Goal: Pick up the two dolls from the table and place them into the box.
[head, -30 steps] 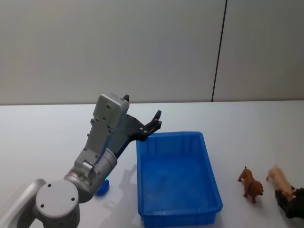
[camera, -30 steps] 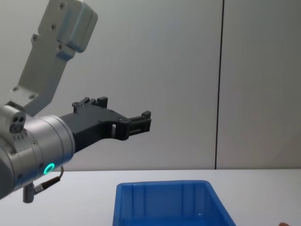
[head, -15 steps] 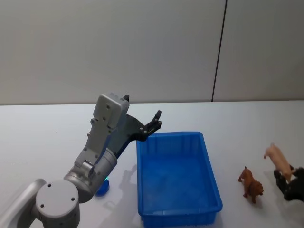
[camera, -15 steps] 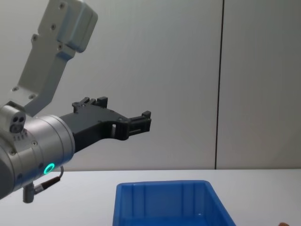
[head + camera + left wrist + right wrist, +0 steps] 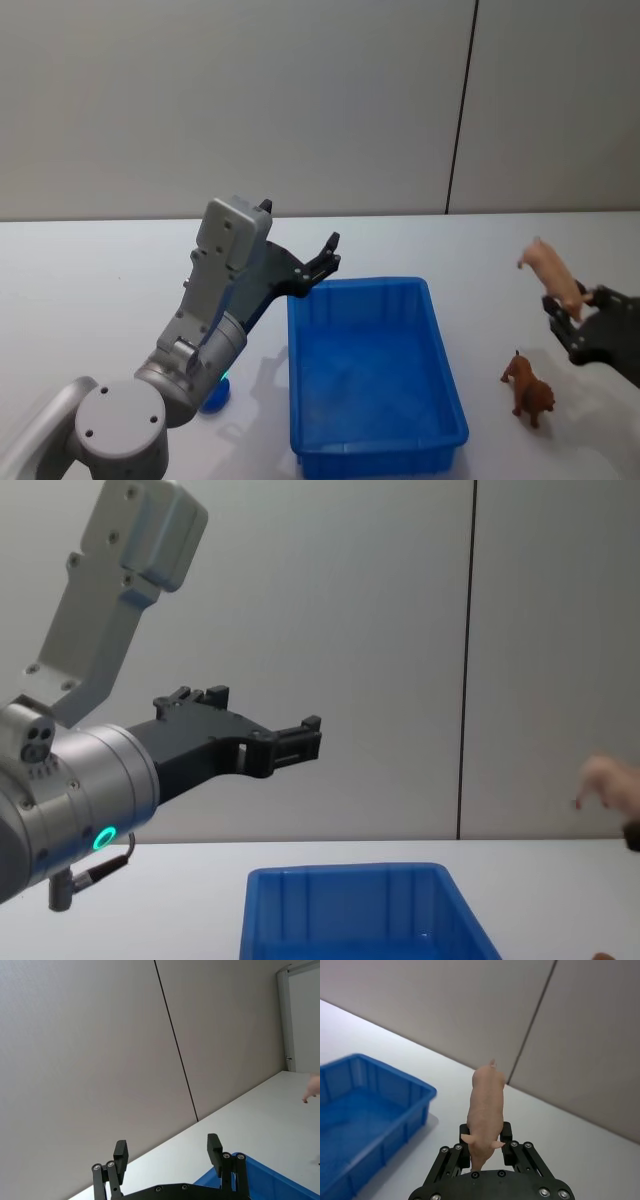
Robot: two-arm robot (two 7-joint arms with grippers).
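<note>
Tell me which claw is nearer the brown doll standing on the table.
Right. The right claw, gripping the pink doll, hangs just above the brown doll; the left claw hovers open at the box's far left corner, across the box.

The pink doll (image 5: pixel 486 1105) looks like smooth plastic with a soft, dull shine. The brown doll (image 5: pixel 528 390) looks like hard plastic too. The box (image 5: pixel 370 380) is shiny blue plastic, and light glints on its floor. The surface (image 5: pixel 90 290) is white, smooth and not shiny. The left tool (image 5: pixel 167 1146) and the right tool (image 5: pixel 485 1132) are dull black with small shiny metal screws. The left arm (image 5: pixel 70 790) looks like smooth grey metal.
</note>
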